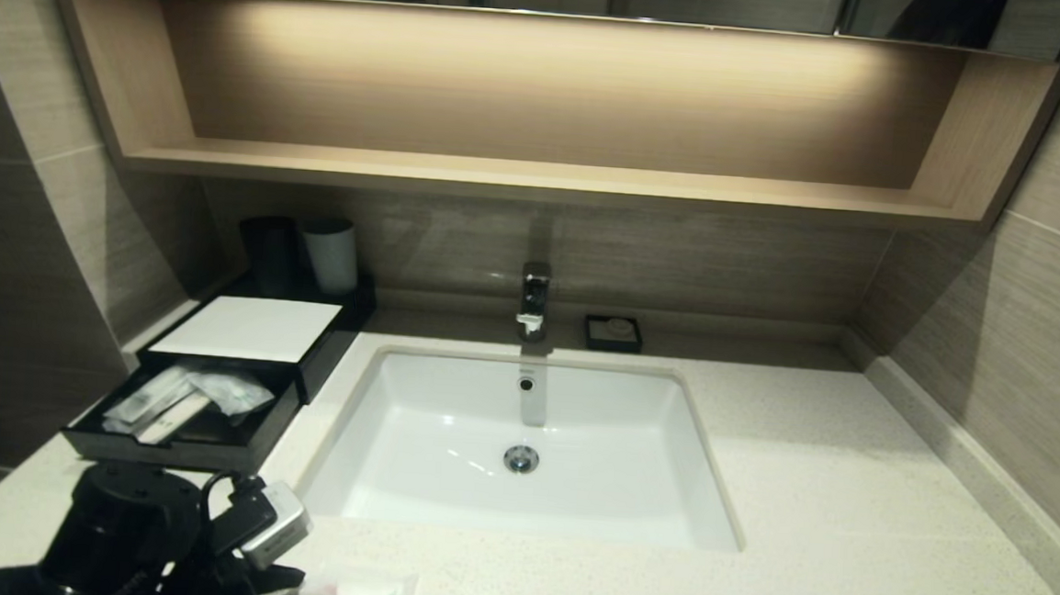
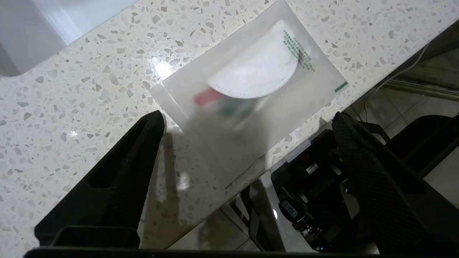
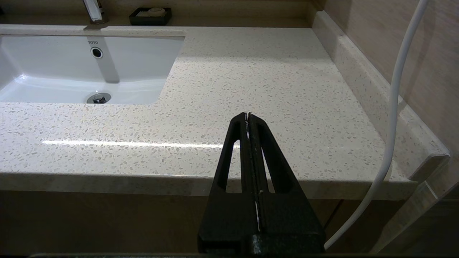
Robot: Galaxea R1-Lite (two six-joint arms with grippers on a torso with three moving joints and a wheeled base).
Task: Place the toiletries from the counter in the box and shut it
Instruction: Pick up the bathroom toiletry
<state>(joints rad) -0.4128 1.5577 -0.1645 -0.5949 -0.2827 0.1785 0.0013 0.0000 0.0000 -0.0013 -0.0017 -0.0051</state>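
The black box (image 1: 208, 448) stands at the counter's (image 1: 803, 498) left, its front drawer pulled out. In the drawer lie a long thin packet (image 1: 155, 402) and a smaller crumpled packet (image 1: 232, 390). The squarish clear packet with a white round disc (image 1: 365, 593) lies at the counter's front edge, also in the left wrist view (image 2: 251, 71). My left gripper (image 1: 278, 584) hovers just above it, open wide (image 2: 247, 120), one finger over the counter and the other past the edge. My right gripper (image 3: 247, 115) is shut and empty, parked in front of the counter's right part.
The white sink basin (image 1: 521, 444) with its tap (image 1: 535, 298) fills the counter's middle. A small black dish (image 1: 613, 332) sits behind it. A black cup (image 1: 268, 254) and a white cup (image 1: 330, 253) stand behind the box. A wooden shelf (image 1: 537, 178) hangs above.
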